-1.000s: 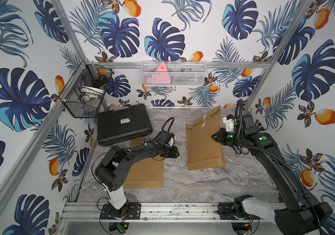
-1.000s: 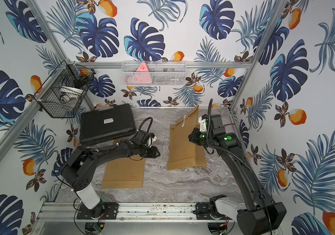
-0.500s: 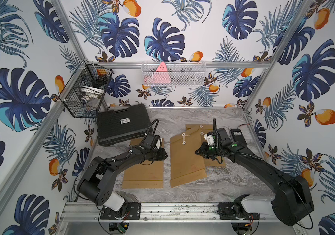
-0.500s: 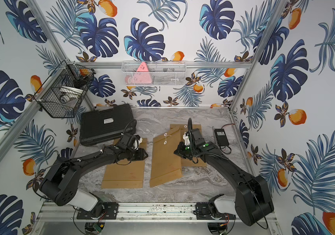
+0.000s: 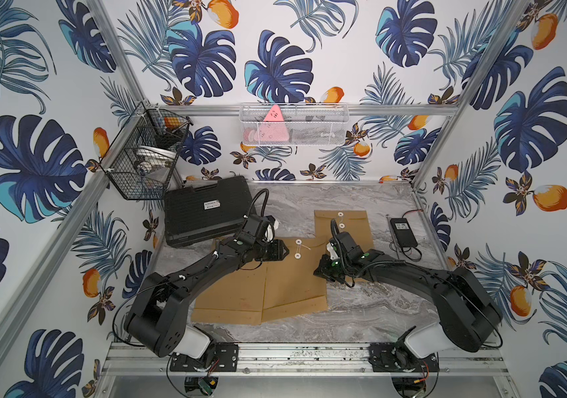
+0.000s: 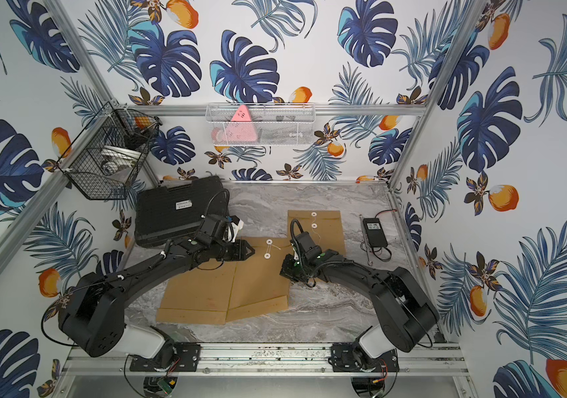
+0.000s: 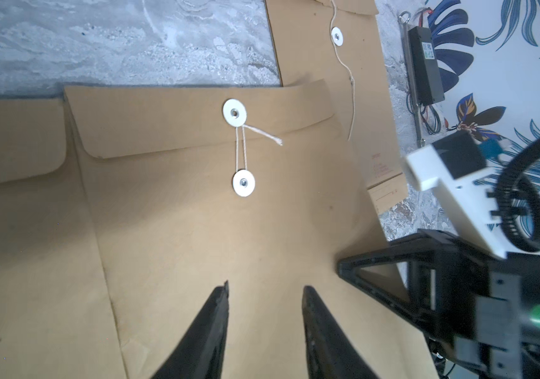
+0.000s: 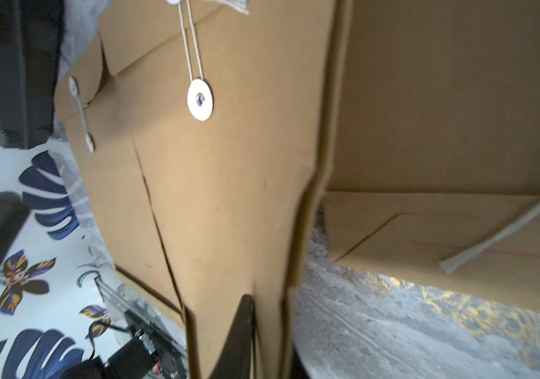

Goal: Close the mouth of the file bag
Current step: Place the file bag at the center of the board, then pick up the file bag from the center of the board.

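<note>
Desk (image 5: 361,320) of grey marbled finish, shown from above in both top views, carrying 3 brown paper bags, a black case (image 5: 206,213) in the far left corner and a small power adapter (image 5: 403,232) near the right wall. File bag (image 5: 294,286), the middle bag of the 3, lies at the centre of the desk with its right edge raised. Its long axis runs from the near edge toward the back wall, turned slightly so that the near short edge slopes. The mouth end points to the back wall. Its left margin overlaps the left bag (image 5: 230,296), and its far right corner lies over the far bag (image 5: 354,224). The flap is folded down over the mouth. Left tool (image 5: 283,251) points at the flap end from the left. In the left wrist view its 2 fingers stand a moderate gap apart over the bag's face, with nothing between them. Right tool (image 5: 318,272) meets the bag's right long edge about halfway along. In the right wrist view that edge passes between the 2 fingers, but blur hides whether they press it, so the grip cannot be told. Upper button (image 7: 234,113) sits on the flap, lower button (image 7: 244,183) on the body just below. String (image 7: 240,147) runs in 2 strands between them, with its frayed end loose beside the upper button.
</note>
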Available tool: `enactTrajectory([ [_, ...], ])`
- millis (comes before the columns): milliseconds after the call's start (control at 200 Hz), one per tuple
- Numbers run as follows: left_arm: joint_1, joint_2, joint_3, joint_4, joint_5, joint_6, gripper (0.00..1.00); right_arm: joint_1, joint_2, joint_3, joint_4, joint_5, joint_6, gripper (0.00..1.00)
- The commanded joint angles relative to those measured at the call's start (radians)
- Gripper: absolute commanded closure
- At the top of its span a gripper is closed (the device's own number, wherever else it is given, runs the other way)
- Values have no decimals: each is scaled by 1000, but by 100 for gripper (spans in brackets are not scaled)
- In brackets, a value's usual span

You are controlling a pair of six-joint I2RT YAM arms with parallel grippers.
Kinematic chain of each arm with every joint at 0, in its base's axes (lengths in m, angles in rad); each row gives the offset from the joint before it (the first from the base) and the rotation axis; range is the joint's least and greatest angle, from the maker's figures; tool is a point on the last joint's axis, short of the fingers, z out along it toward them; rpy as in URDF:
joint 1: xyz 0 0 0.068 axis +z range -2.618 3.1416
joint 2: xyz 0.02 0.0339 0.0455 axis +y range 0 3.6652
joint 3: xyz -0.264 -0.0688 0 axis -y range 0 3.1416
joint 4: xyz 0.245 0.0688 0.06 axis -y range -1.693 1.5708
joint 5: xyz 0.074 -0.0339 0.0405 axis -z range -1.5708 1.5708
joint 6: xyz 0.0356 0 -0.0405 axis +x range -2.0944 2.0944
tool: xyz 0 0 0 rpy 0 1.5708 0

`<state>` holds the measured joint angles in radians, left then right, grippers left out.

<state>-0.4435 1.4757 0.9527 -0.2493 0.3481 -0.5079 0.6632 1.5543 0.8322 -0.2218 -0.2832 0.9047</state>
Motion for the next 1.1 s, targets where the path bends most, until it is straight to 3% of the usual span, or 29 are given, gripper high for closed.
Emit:
enactTrajectory([
  [0,-8,8,28,-4,13,18,58,11,27,39,-58,61,2,60],
  [135,-34,16,59,-15,-1,33,58,-71,-14,82,-290,120,-133,36],
  [370,-100,89,157,-38,-56,72,58,-331,-174,117,-502,84,-295,20],
  [480,-135,183,247,-22,-52,66,58,-450,-127,182,-430,173,-277,22],
  [610,-186,322,380,-27,-53,75,58,-471,86,385,-374,289,-245,27],
  [766,-226,441,462,14,-4,56,58,-470,248,544,-330,315,-210,45],
  [1096,-333,652,564,91,61,-25,60,-465,209,273,-259,190,-181,50],
])
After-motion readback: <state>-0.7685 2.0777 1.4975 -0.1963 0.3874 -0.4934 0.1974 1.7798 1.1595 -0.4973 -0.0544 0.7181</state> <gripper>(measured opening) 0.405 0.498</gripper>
